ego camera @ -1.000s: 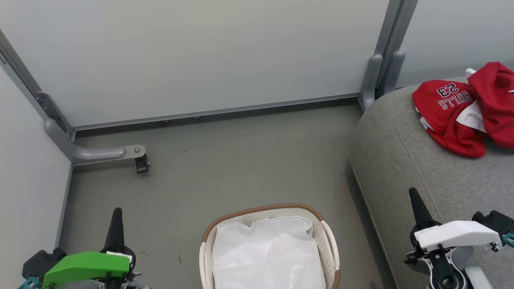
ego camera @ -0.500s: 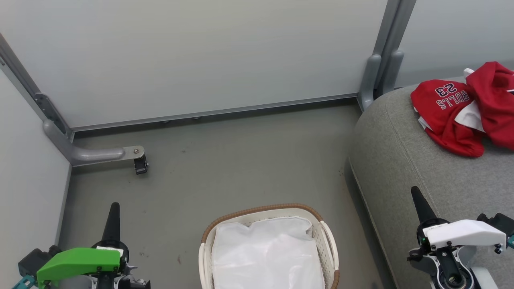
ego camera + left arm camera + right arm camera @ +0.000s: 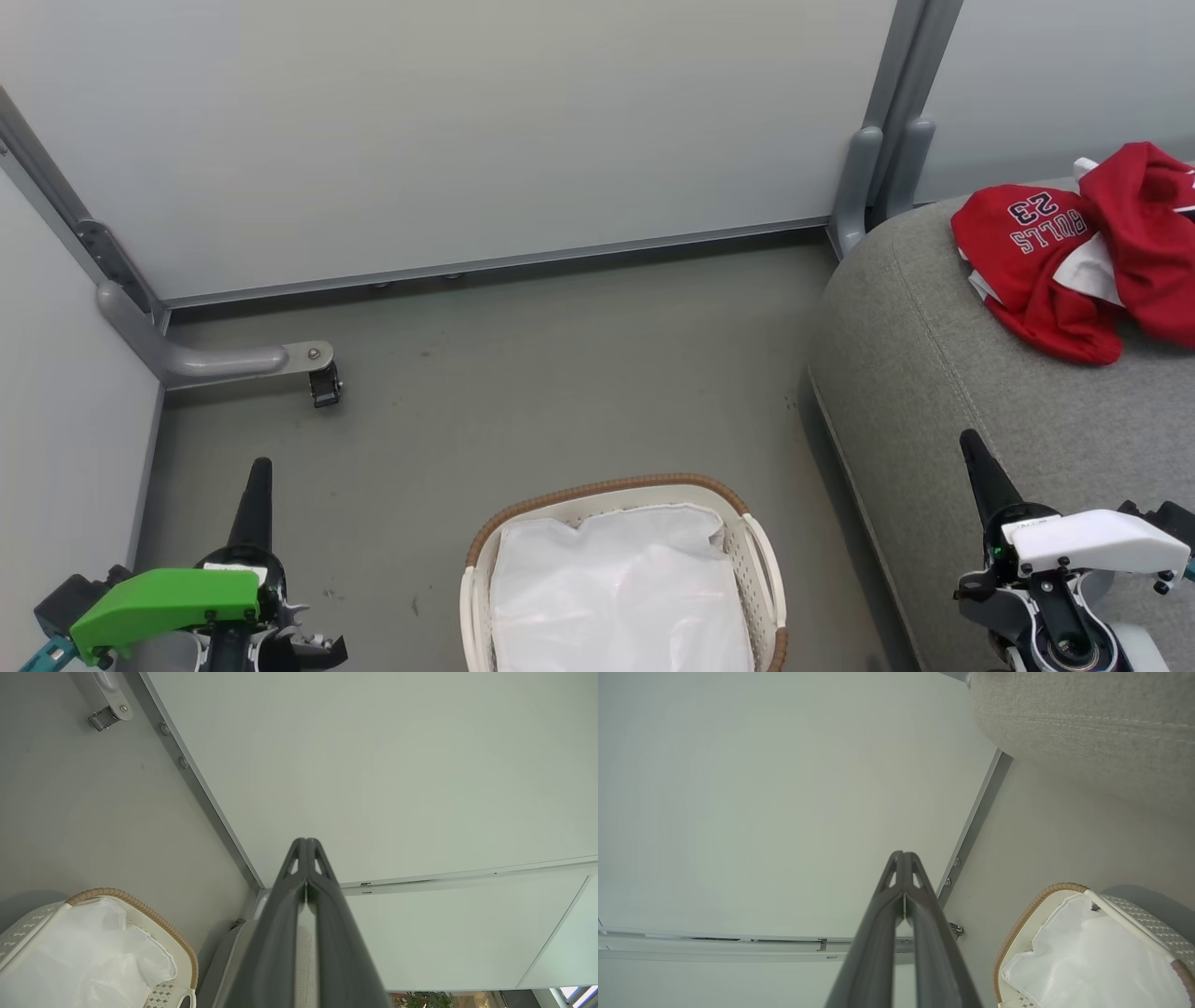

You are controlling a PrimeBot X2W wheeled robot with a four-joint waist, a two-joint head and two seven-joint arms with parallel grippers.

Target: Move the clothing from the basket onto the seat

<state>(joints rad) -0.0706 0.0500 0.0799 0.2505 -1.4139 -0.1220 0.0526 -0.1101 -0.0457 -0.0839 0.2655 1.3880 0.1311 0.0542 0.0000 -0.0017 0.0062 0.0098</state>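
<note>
**Head view.** The clothing [image 3: 1074,261] lies in a crumpled red heap at the upper right of the frame, on top of the seat [image 3: 934,392]. Its long axis runs roughly left to right, and its right end is cut off by the frame edge. The jersey [image 3: 1022,233] forms the left part of the heap. Its "BULLS 23" print reads upside down, with the number above the word, and white trim shows between the red folds.

The basket [image 3: 597,489] stands on the grey floor [image 3: 560,373] at bottom centre, just left of the seat. Its woven brown rim curves toward the top of the frame, and its near end is cut off by the bottom edge. Inside it lies the white liner sheet [image 3: 616,588].

The left gripper [image 3: 258,476] is at the lower left and the right gripper [image 3: 976,457] at the lower right. Each has its dark fingers pressed together into a single point aimed up the frame, and neither is grasping anything.

**Left wrist view.** The left gripper [image 3: 306,843] rises from the bottom middle with its fingers clenched tip to tip, against a pale wall panel [image 3: 373,765]. The basket [image 3: 140,907] sits in the lower left corner with the liner sheet [image 3: 84,952] in it.

**Right wrist view.** The right gripper [image 3: 903,855] is likewise clenched and has nothing in it. The seat [image 3: 1087,728] is in the upper right corner, its stitched seams running across. The basket [image 3: 1031,910] is at the lower right and holds the liner sheet [image 3: 1087,961].
</note>
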